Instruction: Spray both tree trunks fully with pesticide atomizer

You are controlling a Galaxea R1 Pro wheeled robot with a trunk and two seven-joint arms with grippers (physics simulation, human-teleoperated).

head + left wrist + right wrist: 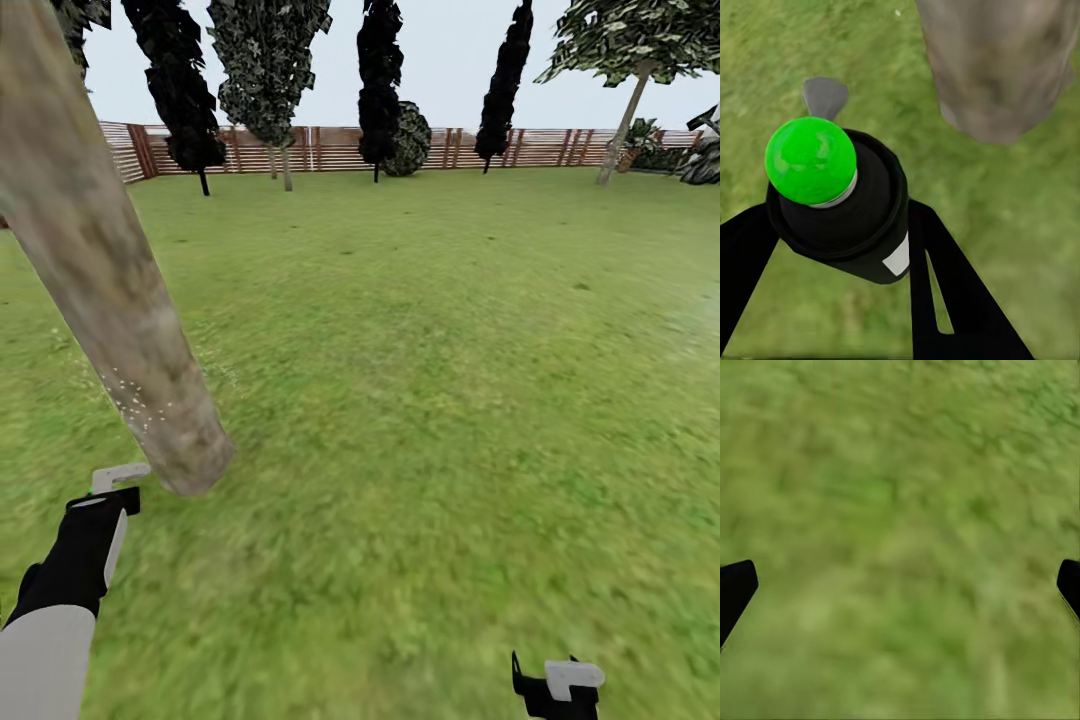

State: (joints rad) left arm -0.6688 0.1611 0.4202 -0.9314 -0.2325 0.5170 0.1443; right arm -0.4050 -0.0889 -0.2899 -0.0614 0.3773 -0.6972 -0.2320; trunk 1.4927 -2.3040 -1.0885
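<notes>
A wide lawn (430,380) of mottled green grass runs back to a brown fence (330,148) of horizontal wooden slats that closes the far side and turns a corner at the left. Along the fence stand dark columnar trees (380,80), a round dark bush (408,140) and, toward the right, a small leafy tree (640,50) on a thin pale leaning stem. Above them the sky (450,60) is flat, pale grey and evenly lit.
</notes>
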